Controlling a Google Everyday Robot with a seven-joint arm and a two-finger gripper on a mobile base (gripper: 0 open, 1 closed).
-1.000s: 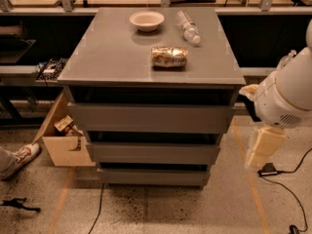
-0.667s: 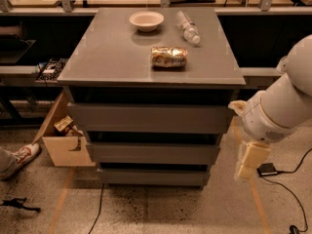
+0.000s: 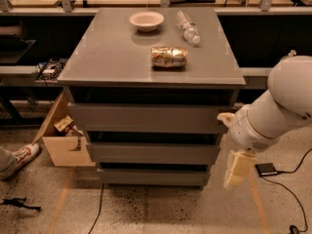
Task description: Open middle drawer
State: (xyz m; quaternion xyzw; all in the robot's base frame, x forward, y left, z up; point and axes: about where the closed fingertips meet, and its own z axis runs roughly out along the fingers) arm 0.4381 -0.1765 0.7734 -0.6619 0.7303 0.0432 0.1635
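The grey cabinet has three stacked handleless fronts. The middle drawer (image 3: 152,153) is the mid-sized grey front, closed, between the taller top front (image 3: 146,118) and the shortest bottom front (image 3: 152,176). My gripper (image 3: 236,169) hangs pointing down at the cabinet's right side, level with the bottom and middle fronts, just off the right front corner. The white arm (image 3: 278,106) rises to the right edge of the view. The gripper holds nothing that I can see.
On the cabinet top (image 3: 107,52) stand a white bowl (image 3: 146,20), a lying plastic bottle (image 3: 188,27) and a gold can on its side. A cardboard box (image 3: 62,139) sits at the cabinet's left. A shoe (image 3: 19,158) shows at far left. Cables and a small black box (image 3: 267,169) lie on the floor at right.
The arm has swung left and down toward the cabinet's right front corner. The gripper has moved lower and closer to the drawer fronts. The drawers have not moved.
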